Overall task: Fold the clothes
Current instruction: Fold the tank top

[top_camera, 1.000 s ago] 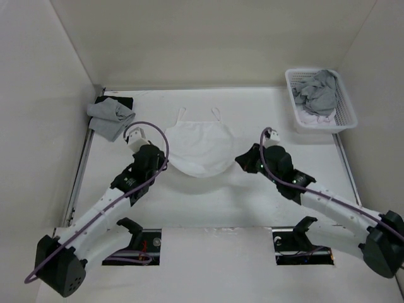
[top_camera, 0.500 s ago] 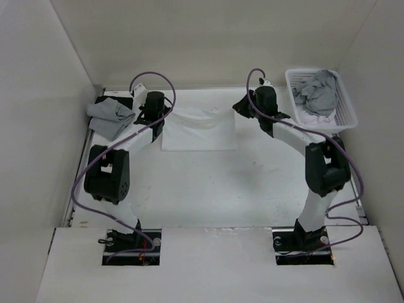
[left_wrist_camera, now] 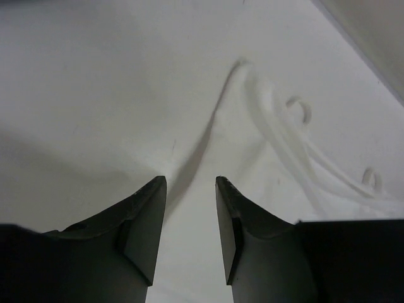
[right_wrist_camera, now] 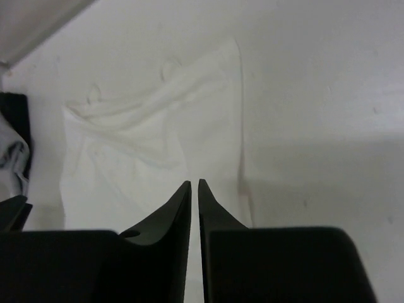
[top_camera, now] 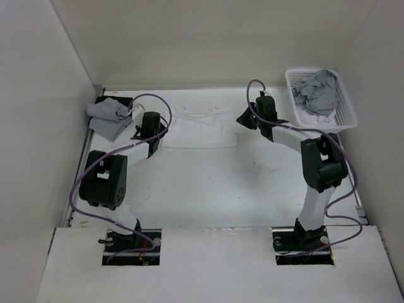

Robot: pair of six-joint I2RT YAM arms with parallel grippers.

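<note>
The clothes point(top_camera: 199, 129) are one white garment lying folded in half as a flat rectangle at the back of the table, its thin cord loops point(left_wrist_camera: 297, 110) along the far edge. My left gripper point(top_camera: 159, 132) hovers at the garment's left end. In the left wrist view this gripper point(left_wrist_camera: 190, 183) is open, with only cloth point(left_wrist_camera: 265, 145) and bare table lying beneath it. My right gripper point(top_camera: 247, 118) is at the garment's right end. In the right wrist view its jaws point(right_wrist_camera: 194, 183) are shut with nothing between them, and the garment point(right_wrist_camera: 145, 158) lies beyond.
A white lattice basket point(top_camera: 346, 115) holding grey cloth point(top_camera: 315, 91) stands at the back right. A crumpled grey cloth point(top_camera: 107, 115) lies on a dark pad point(top_camera: 120, 100) at the back left. White walls enclose the table on three sides.
Both arms carried the garment's near edge to the back, folding it in half. Both grippers have since let go of it, the left now partly open and the right shut.
</note>
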